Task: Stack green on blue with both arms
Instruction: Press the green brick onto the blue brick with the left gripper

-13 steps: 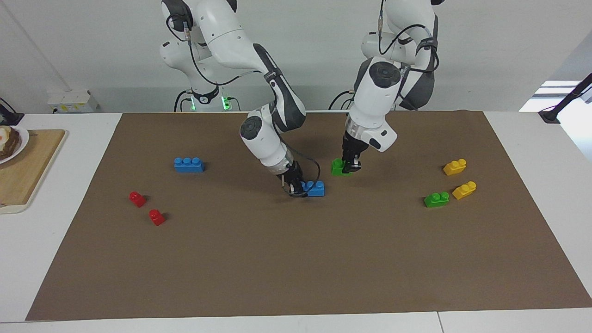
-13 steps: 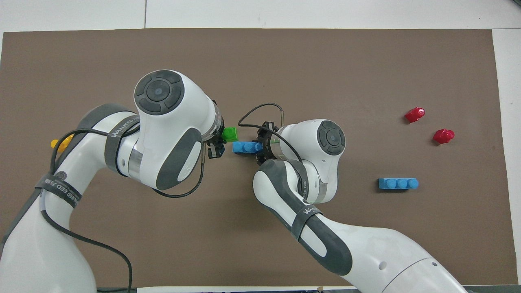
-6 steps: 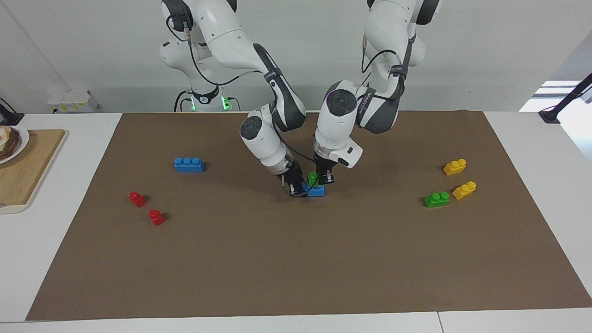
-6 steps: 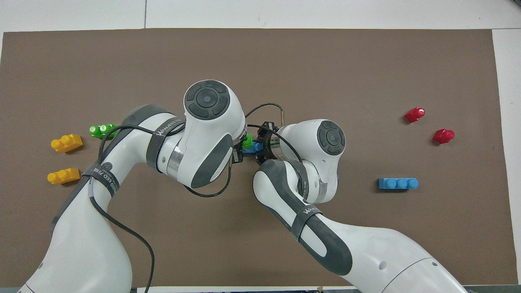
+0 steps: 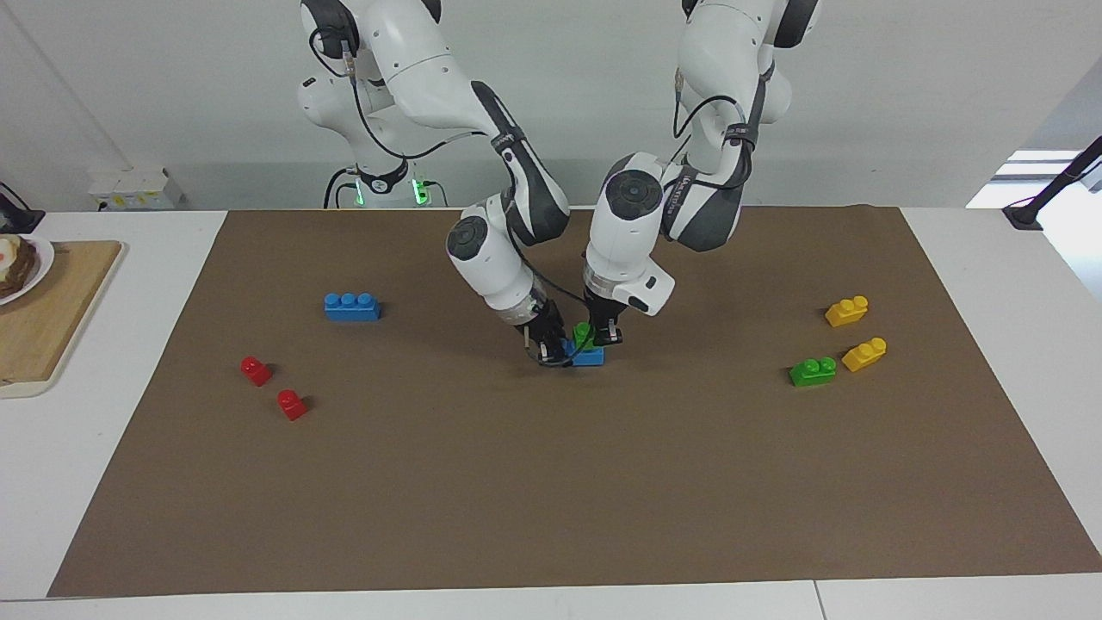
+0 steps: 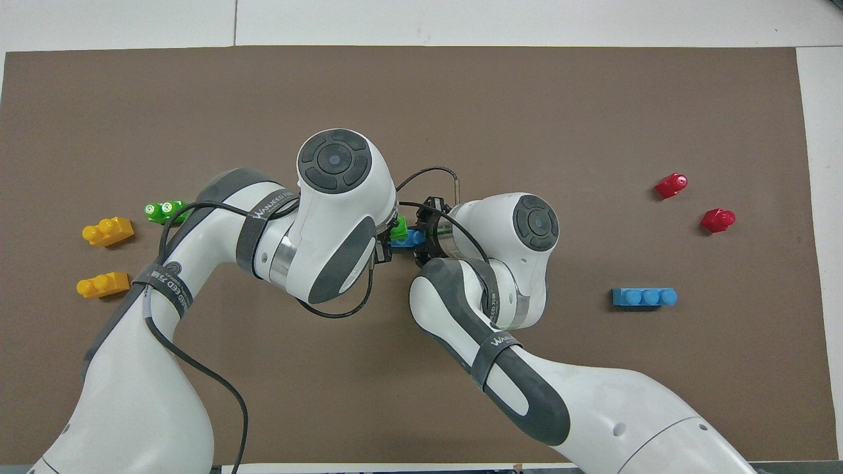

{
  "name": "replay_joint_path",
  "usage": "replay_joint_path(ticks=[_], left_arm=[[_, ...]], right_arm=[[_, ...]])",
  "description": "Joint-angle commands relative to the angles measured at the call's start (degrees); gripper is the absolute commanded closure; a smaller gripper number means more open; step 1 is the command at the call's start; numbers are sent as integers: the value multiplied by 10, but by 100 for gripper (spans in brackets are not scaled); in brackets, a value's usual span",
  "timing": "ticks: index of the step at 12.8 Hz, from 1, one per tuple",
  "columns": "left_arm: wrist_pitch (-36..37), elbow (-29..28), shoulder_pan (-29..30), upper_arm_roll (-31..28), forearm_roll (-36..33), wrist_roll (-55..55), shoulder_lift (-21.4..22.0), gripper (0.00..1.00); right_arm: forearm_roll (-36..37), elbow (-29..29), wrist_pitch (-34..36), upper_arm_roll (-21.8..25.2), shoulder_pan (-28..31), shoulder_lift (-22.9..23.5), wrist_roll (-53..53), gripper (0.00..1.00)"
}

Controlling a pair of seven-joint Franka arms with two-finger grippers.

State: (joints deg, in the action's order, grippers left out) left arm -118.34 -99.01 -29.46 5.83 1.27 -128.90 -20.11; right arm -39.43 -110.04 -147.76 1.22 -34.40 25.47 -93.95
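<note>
A blue three-stud brick (image 5: pixel 592 355) lies at the middle of the brown mat (image 5: pixel 551 482). My right gripper (image 5: pixel 551 351) is shut on its end toward the right arm's side. My left gripper (image 5: pixel 601 334) is shut on a green two-stud brick (image 5: pixel 583 331) and holds it just above the blue brick. In the overhead view only a bit of the green brick (image 6: pixel 399 228) and the blue brick (image 6: pixel 407 239) shows between the two wrists. A second blue brick (image 5: pixel 351 306) and a second green brick (image 5: pixel 813 371) lie apart on the mat.
Two yellow bricks (image 5: pixel 846 311) (image 5: pixel 864 353) lie beside the second green brick at the left arm's end. Two red bricks (image 5: pixel 256 370) (image 5: pixel 292 404) lie at the right arm's end. A wooden board (image 5: pixel 43 319) with a plate sits off the mat there.
My left gripper carried the green brick from the mat over to the blue brick. In the last half second it barely moved. The right gripper kept still on the blue brick.
</note>
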Motion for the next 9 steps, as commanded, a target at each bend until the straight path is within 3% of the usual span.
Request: replay_joint_path(ticks=[1, 9], left_arm=[[-27, -20, -7, -5, -15, -13, 3, 100], [-51, -41, -15, -5, -16, -13, 5, 100]], right_arm=[[-21, -4, -19, -1, -3, 5, 23, 100], [-21, -4, -19, -1, -2, 5, 23, 100]])
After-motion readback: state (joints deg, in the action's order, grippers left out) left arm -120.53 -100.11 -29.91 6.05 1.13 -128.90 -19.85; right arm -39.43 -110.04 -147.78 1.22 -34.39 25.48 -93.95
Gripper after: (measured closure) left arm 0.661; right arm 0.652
